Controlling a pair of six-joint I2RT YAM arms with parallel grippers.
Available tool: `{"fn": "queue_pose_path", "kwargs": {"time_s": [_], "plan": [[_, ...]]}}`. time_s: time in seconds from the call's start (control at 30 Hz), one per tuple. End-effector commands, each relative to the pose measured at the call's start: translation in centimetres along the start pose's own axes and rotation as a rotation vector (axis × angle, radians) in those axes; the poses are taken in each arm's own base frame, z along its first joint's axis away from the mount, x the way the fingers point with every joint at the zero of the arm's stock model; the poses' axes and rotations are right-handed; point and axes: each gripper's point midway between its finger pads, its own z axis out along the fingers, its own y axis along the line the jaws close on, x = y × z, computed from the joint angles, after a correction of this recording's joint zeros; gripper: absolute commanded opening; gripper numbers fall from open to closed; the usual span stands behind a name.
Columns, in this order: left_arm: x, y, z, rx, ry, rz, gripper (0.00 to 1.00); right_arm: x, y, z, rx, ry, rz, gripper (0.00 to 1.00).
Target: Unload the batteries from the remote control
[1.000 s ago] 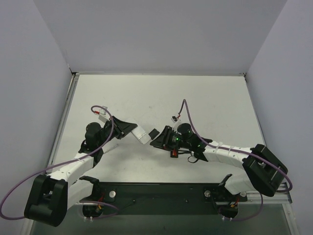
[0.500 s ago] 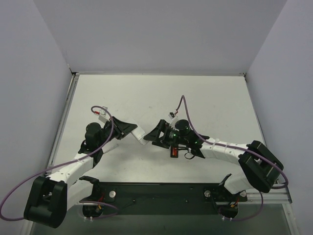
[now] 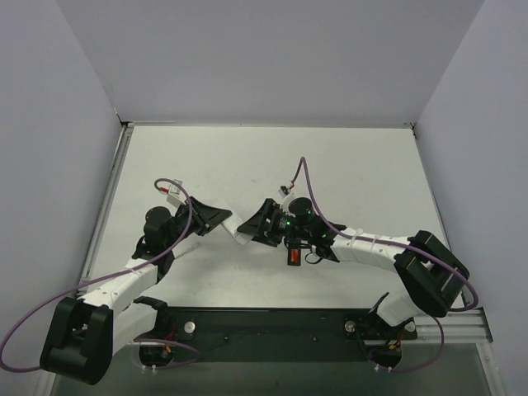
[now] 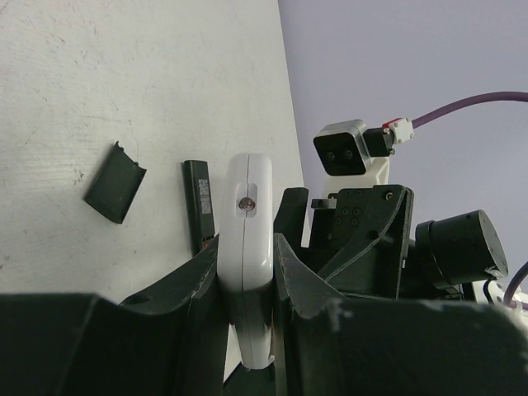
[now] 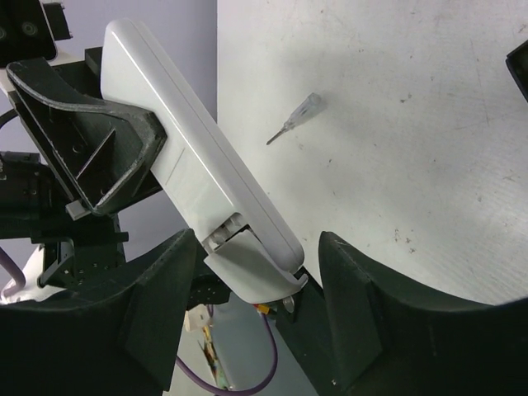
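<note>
Materials and shapes: white remote is noted as a smooth, glossy plastic slab with rounded corners and one small metal screw set in its narrow edge. In the right wrist view its free end is seen stepped, with a recess above a lower lip. Black remote control, a slim matt bar carrying a pale label, is found lying flat on the table just beside the white remote, its near end hidden behind a finger. Small black rectangular cover piece, notched at one corner, is recorded on the table a little apart from it. Thin pointed rod with a clear end is seen lying alone on the speckled white surface. What appears to be a red battery is seen on the table under the right forearm, too small for its ends to be told.

Pose: left gripper is clamped on the white remote, pads pressed to both broad faces, the remote held broad face up off the table. Right gripper is held with jaws apart, straddling the white remote's free end, a gap visible on each side. Both arms are stretched low from their bases and meet nose to nose near the table's middle.
</note>
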Motion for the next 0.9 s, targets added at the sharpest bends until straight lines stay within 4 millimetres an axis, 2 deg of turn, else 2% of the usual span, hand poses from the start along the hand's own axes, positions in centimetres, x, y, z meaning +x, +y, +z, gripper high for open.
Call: {"fn": "queue_pose_path", "kwargs": {"time_s": [0.0, 0.23, 0.4, 0.8, 0.83, 0.87], "plan": [[-0.6, -1.4, 0.1, 0.044, -0.017, 0.044, 0.0, 0.0, 1.7, 0.2, -0.051, 0.006, -0.007, 0.54], [-0.7, -1.5, 0.1, 0.044, -0.019, 0.046, 0.0, 0.7, -0.2, -0.5, -0.032, 0.005, 0.01, 0.34], [-0.8, -1.0, 0.1, 0.017, -0.021, 0.049, 0.0, 1.3, -1.7, -1.4, -0.012, 0.005, 0.018, 0.27], [-1.3, -0.5, 0.4, -0.031, -0.021, 0.073, 0.0, 1.2, -3.6, -2.8, 0.025, -0.02, -0.009, 0.15], [-1.5, -0.3, 0.4, -0.044, -0.02, 0.1, 0.0, 1.0, -3.7, -3.1, 0.037, -0.026, -0.01, 0.12], [-1.3, 0.9, 0.2, -0.101, -0.013, 0.091, 0.0, 1.1, -4.2, -3.3, 0.052, -0.028, -0.016, 0.11]]}}
